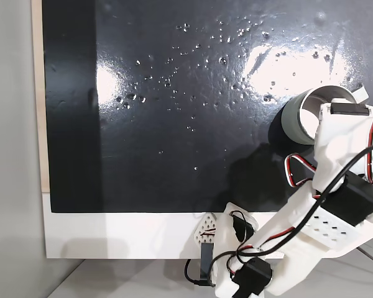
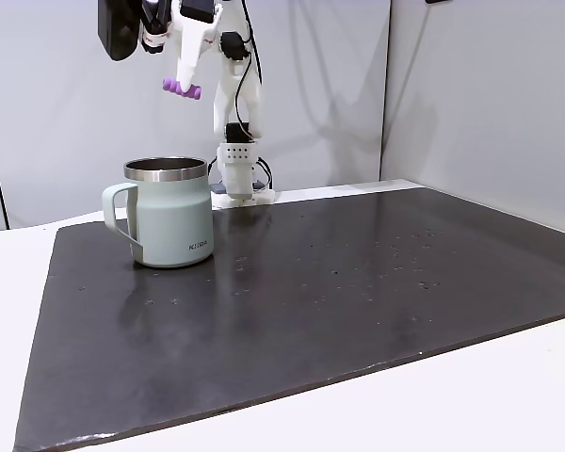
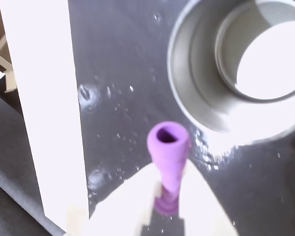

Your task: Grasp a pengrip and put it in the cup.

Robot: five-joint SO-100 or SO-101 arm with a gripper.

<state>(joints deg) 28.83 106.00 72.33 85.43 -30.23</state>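
Up high, end effector (image 2: 183,85) clamped on pengrip (image 2: 182,88), wrist view looking into cup (image 3: 196,98)

So the setup is a white table (image 2: 508,395) with a big black mat (image 2: 339,311) laid flat over most of it. The mat's glossy, full of little dimples and specks, and throws back glare in the upper middle of a fixed view (image 1: 193,124). White tabletop shows along the bottom and left edges there.

The cup (image 2: 166,213) stands upright on the mat, left of centre in a fixed view, handle tab pointing left. From above it's at the right edge (image 1: 296,115), partly covered by the arm. The arm's white base (image 2: 239,185) sits on the table just behind the mat's far edge.
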